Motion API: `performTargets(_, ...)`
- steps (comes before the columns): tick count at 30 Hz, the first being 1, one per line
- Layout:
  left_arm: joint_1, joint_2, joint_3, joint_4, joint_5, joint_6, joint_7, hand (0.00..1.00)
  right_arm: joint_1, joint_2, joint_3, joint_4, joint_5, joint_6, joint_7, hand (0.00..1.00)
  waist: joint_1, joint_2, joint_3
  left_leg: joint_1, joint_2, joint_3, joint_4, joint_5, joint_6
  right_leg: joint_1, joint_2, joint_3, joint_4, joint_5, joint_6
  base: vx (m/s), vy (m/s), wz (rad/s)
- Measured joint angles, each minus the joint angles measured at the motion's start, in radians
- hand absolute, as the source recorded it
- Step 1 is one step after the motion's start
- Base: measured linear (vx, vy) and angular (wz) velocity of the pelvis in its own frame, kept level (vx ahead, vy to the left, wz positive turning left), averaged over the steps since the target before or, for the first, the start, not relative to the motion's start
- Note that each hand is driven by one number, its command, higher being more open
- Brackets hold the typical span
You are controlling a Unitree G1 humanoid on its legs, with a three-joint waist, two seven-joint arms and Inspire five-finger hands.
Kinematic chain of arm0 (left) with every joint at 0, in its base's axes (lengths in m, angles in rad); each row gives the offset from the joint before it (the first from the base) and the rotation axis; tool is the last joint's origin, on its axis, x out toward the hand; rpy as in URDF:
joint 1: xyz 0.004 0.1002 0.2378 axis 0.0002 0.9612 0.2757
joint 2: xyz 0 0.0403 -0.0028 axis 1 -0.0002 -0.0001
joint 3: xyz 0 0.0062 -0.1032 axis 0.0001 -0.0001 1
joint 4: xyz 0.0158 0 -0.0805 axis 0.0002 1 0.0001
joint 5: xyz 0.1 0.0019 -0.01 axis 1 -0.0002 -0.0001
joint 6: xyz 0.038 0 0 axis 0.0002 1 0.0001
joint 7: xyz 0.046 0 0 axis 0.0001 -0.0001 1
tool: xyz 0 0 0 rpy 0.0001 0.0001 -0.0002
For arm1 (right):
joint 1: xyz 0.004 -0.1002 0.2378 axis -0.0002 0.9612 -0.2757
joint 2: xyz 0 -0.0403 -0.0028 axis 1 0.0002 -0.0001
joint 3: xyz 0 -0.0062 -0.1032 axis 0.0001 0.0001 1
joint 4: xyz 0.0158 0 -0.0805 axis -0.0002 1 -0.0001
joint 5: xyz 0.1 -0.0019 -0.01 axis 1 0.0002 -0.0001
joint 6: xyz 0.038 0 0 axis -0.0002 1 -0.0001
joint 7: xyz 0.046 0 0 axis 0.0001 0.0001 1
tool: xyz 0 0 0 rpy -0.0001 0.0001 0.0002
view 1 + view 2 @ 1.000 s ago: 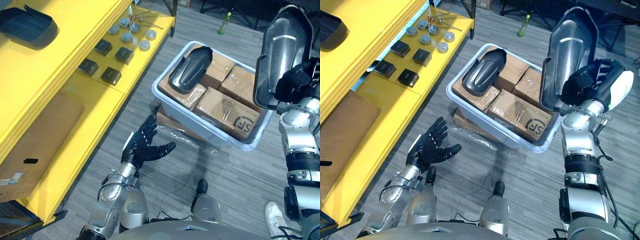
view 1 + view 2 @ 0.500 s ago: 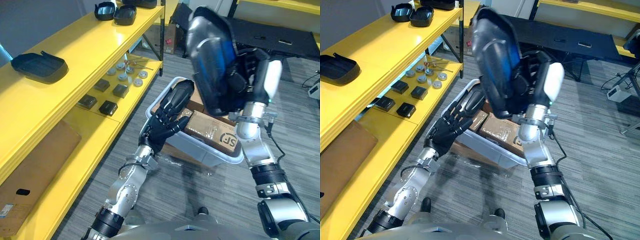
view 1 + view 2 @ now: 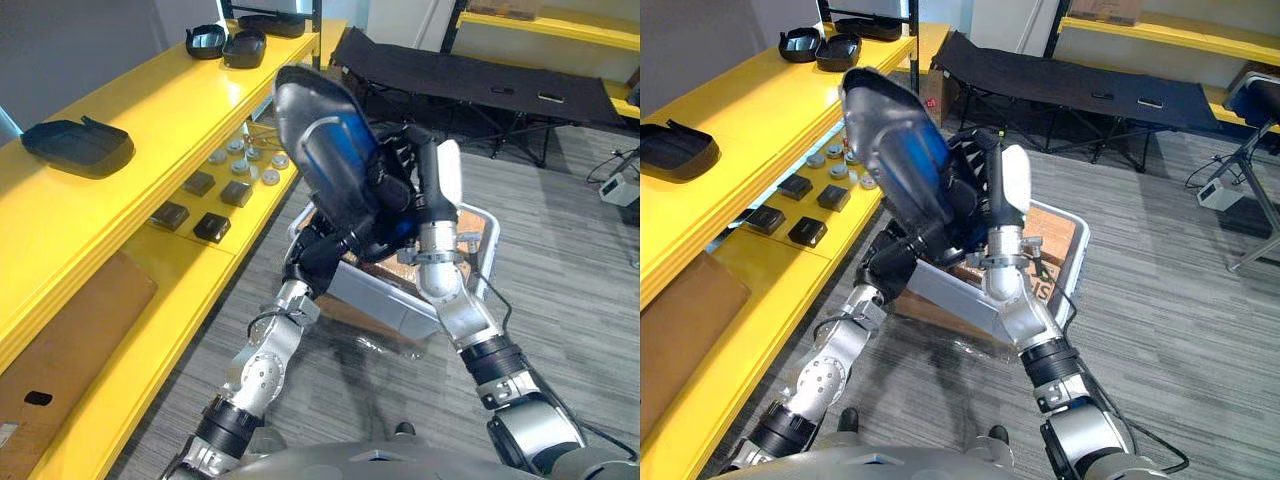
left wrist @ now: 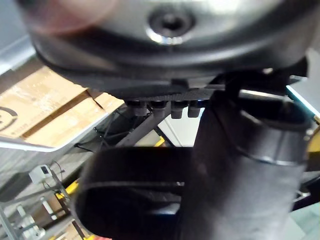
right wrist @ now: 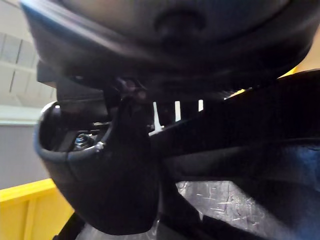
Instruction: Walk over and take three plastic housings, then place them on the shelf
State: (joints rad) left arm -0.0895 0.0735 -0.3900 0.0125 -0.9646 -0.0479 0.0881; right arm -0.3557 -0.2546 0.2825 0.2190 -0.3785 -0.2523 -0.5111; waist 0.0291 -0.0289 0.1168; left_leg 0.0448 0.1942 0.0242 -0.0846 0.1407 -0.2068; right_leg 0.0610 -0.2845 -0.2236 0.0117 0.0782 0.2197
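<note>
Housing (image 3: 325, 150) of dark plastic was held high above a grey bin (image 3: 385, 292) of cardboard boxes (image 3: 1055, 235). The robot's right hand (image 3: 440, 185) was curled tight around the housing's near end. The left hand (image 3: 312, 258) sat just beneath the housing, partly hidden by it, and was open. To the robot's left ran a yellow shelf (image 3: 150, 130), its top tier carrying one housing (image 3: 78, 147) nearby and three housings (image 3: 228, 42) at the far end. To place this one well, the right hand would likely need to keep its firm hold, swing left above the shelf edge, and lower the housing flat onto the bare stretch between them before letting go.
</note>
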Motion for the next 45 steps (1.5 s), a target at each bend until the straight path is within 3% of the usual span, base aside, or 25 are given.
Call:
performTargets(3, -0.039, 0.002, -0.009, 0.065, -0.064, -0.042, 0.000, 1.00, 0.021, 0.014, 0.024, 0.009, 0.000, -0.001, 0.014, 0.00, -0.004, -0.009, -0.011, 0.002, 0.008, 0.000, 0.000, -0.003, -0.003, 0.011, 0.009, 0.000, -0.021, 0.010, -0.004, 0.00, 0.000, 0.00)
performTargets(6, -0.039, 0.003, -0.027, 0.078, -0.090, -0.044, 0.000, 1.00, 0.030, 0.015, 0.027, 0.024, 0.000, -0.001, 0.016, 0.00, -0.004, -0.017, -0.019, 0.003, 0.008, 0.001, 0.000, -0.007, -0.003, 0.018, 0.010, -0.002, -0.034, 0.016, -0.005, 0.00, 0.000, 0.00)
performTargets(7, -0.039, 0.004, -0.028, 0.079, -0.094, -0.044, 0.000, 0.00, 0.031, 0.015, 0.036, 0.026, 0.000, -0.001, 0.016, 0.00, -0.005, -0.019, -0.020, 0.004, 0.007, 0.001, 0.000, -0.008, -0.003, 0.019, 0.010, -0.002, -0.034, 0.016, -0.005, 0.00, 0.000, 0.00)
performTargets(17, -0.039, 0.009, -0.032, 0.112, -0.084, -0.039, 0.015, 0.00, 0.032, 0.018, 0.067, 0.084, 0.002, -0.012, -0.015, 0.00, -0.004, -0.037, -0.036, 0.015, 0.008, 0.001, 0.000, -0.013, -0.004, 0.038, 0.011, -0.007, -0.046, 0.016, -0.005, 0.00, 0.000, 0.00)
performTargets(22, -0.041, 0.015, -0.007, 0.156, -0.074, -0.048, 0.057, 0.00, 0.041, 0.021, 0.124, 0.079, 0.000, -0.060, -0.038, 0.00, -0.007, -0.043, -0.042, 0.017, 0.008, 0.000, 0.001, -0.018, -0.004, 0.045, 0.012, -0.013, -0.052, 0.016, -0.005, 0.00, 0.003, 0.02)
performTargets(33, -0.040, 0.026, -0.051, 0.156, -0.004, -0.176, 0.126, 0.00, 0.049, 0.061, 0.121, 0.079, 0.004, -0.060, -0.054, 0.00, -0.006, -0.055, -0.050, 0.018, 0.008, -0.001, 0.001, -0.024, -0.005, 0.053, 0.013, -0.018, -0.064, 0.016, -0.005, 0.00, 0.001, 0.00)
performTargets(34, -0.040, 0.025, -0.051, 0.156, 0.025, -0.190, 0.139, 0.00, 0.052, 0.067, 0.121, 0.079, 0.004, -0.060, -0.058, 1.00, -0.007, -0.055, -0.050, 0.021, 0.009, 0.000, 0.001, -0.025, -0.006, 0.056, 0.014, -0.018, -0.065, 0.016, -0.005, 0.00, 0.000, 0.00)
performTargets(40, -0.039, 0.017, -0.014, 0.155, 0.180, -0.234, 0.196, 0.00, 0.102, 0.098, 0.134, 0.068, 0.043, -0.095, -0.063, 1.00, -0.006, -0.061, -0.052, 0.035, 0.010, 0.005, 0.001, -0.037, -0.009, 0.062, 0.015, -0.017, -0.060, 0.004, -0.022, 0.00, 0.005, -0.02)
performTargets(45, -0.039, -0.040, 0.070, 0.094, 0.387, -0.273, 0.339, 0.00, 0.185, 0.125, 0.181, 0.063, 0.079, -0.125, -0.060, 1.00, -0.006, -0.061, -0.051, 0.038, 0.012, 0.009, 0.001, -0.038, -0.009, 0.046, 0.014, -0.020, -0.031, -0.002, -0.022, 0.00, 0.005, -0.03)
